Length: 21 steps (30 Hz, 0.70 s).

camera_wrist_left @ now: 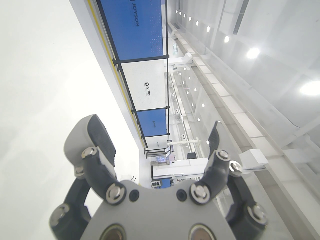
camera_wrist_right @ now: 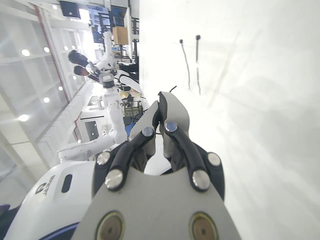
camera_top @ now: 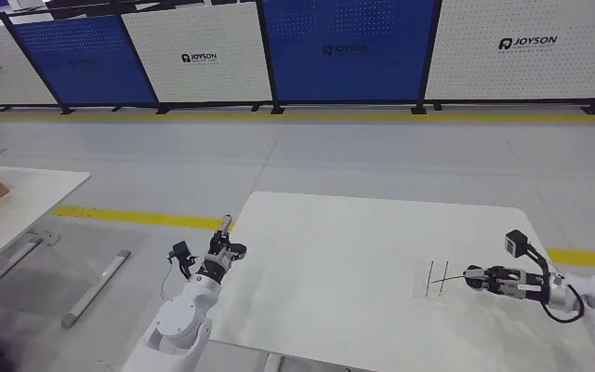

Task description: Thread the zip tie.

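Right gripper (camera_wrist_right: pixel 159 98) clamped shut on zip tie (camera_wrist_right: pixel 173 88), end poking out; 2 more ties (camera_wrist_right: pixel 186 61) on table (camera_wrist_right: pixel 250 126) just beyond. Left gripper (camera_wrist_left: pixel 157 128) jaws apart, empty. Tie's prob light, floppy, slick: you pinch near the end.

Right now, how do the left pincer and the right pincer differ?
The left pincer is open and empty; the right pincer is shut on a zip tie. The left is by the table's left edge; the right, beside two loose ties. Both have dark pads.
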Motion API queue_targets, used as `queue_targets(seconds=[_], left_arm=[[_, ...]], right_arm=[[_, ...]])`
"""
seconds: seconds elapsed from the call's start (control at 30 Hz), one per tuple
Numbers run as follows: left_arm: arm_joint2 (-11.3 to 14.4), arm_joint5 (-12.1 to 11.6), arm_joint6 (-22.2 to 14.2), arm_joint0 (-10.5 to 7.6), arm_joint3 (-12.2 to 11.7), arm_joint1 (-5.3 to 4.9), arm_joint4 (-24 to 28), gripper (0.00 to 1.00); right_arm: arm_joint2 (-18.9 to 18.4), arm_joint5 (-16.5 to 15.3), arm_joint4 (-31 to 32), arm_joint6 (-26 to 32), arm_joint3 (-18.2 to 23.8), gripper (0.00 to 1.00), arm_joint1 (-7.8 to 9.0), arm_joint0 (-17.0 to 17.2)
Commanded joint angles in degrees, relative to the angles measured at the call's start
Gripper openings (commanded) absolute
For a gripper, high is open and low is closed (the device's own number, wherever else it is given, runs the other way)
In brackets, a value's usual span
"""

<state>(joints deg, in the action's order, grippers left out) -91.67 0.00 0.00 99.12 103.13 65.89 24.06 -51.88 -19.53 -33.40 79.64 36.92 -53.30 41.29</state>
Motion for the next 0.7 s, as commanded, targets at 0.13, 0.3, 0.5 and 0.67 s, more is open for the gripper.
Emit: queue_targets(seconds=[0.13, 0.3, 0.5, 0.67], left_arm=[[0.0, 0.0, 0.0, 0.00, 0.0, 0.00, 0.0, 1.00], [0.0, 0.0, 0.0, 0.00, 0.0, 0.00, 0.0, 1.00], [0.0, 0.0, 0.0, 0.00, 0.0, 0.00, 0.0, 1.00], [0.0, 0.0, 0.0, 0.00, 0.0, 0.00, 0.0, 1.00]], right_arm=[[-5.7, 0.0, -6.7, 0.0, 16.5, 0.00, 5.23, 8.0], [-6.2, 0.0, -5.3, 0.0, 18.8, 0.00, 6.11, 9.1], [-6.2, 0.0, -5.3, 0.0, 18.8, 0.00, 6.11, 9.1], [-6.5, 0.0, -7.1, -4.3, 24.6, 0.00, 5.68, 11.7]])
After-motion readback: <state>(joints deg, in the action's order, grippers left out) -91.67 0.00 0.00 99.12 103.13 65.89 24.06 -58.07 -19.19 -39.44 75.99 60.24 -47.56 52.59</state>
